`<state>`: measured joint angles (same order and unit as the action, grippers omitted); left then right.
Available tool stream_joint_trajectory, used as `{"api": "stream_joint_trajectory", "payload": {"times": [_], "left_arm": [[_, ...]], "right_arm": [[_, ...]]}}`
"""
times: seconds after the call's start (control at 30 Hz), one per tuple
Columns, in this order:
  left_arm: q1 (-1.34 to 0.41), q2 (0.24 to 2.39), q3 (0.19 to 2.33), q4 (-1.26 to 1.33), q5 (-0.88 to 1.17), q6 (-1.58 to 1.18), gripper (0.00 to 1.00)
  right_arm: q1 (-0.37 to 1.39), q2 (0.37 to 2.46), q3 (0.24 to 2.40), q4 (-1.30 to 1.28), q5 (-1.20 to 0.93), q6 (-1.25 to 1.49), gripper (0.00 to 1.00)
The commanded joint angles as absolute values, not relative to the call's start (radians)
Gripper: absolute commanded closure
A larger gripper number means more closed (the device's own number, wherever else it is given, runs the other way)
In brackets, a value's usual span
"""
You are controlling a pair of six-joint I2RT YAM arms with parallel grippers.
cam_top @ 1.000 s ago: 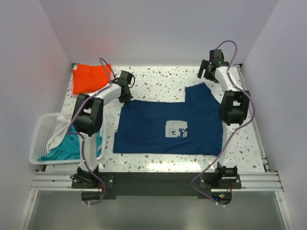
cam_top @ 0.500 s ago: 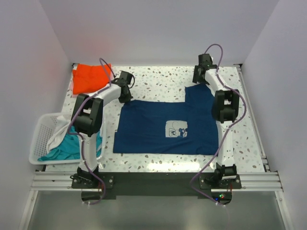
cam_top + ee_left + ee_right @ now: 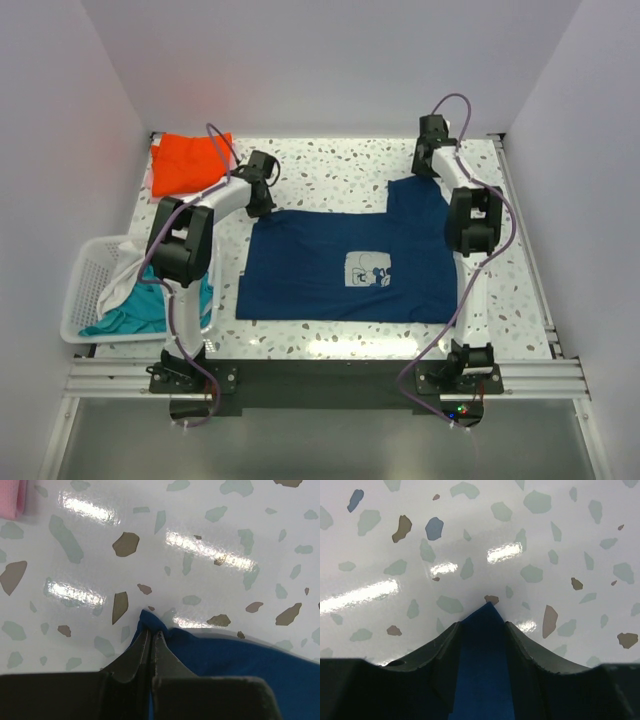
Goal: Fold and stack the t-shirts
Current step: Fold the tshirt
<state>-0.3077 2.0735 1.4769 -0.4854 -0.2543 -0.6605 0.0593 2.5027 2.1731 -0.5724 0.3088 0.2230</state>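
A navy t-shirt with a pale square print is lying spread flat across the middle of the speckled surface. An orange-red t-shirt is resting at the far left. A teal t-shirt is spilling out of a white basket at the near left.

The likely risk is an uneven fold. Only a thin tip of cloth is sitting between the right fingers, so it could slip free on lifting. That would leave one corner behind and twist the shirt. The left hold is also taking only the very point of its corner, so a sharp pull could tug it loose.

The left fingers are pressed together, pinching the far-left corner of the navy t-shirt. The right fingers are standing apart at the far-right corner, straddling a narrow blue point of fabric without clamping it.
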Motion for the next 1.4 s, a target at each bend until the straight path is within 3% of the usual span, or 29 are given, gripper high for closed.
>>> {"api": "stream_joint_trajectory", "payload": {"times": [0.0, 0.2, 0.33, 0.57, 0.9, 1.37], "left_arm": [[-0.301, 2.034, 1.471, -0.474, -0.256, -0.650, 1.00], [-0.301, 2.037, 1.483, -0.477, -0.258, -0.650, 1.00], [-0.301, 2.037, 1.500, -0.483, -0.258, -0.647, 1.00], [-0.301, 1.973, 1.433, -0.422, -0.229, -0.661, 1.00], [-0.304, 1.838, 1.283, -0.330, -0.192, -0.663, 1.00], [-0.313, 1.595, 1.014, -0.256, -0.183, -0.701, 1.00]], "right_arm": [[0.040, 2.516, 2.132, -0.572, 0.272, 0.219, 0.57], [0.037, 2.510, 2.106, -0.546, 0.215, 0.225, 0.71], [0.038, 2.493, 2.098, -0.535, 0.189, 0.216, 1.00], [0.038, 2.323, 1.979, -0.454, 0.178, 0.206, 1.00], [0.040, 1.941, 1.522, -0.282, 0.138, 0.213, 1.00], [0.041, 1.418, 1.086, -0.317, 0.182, 0.270, 1.00]]}}
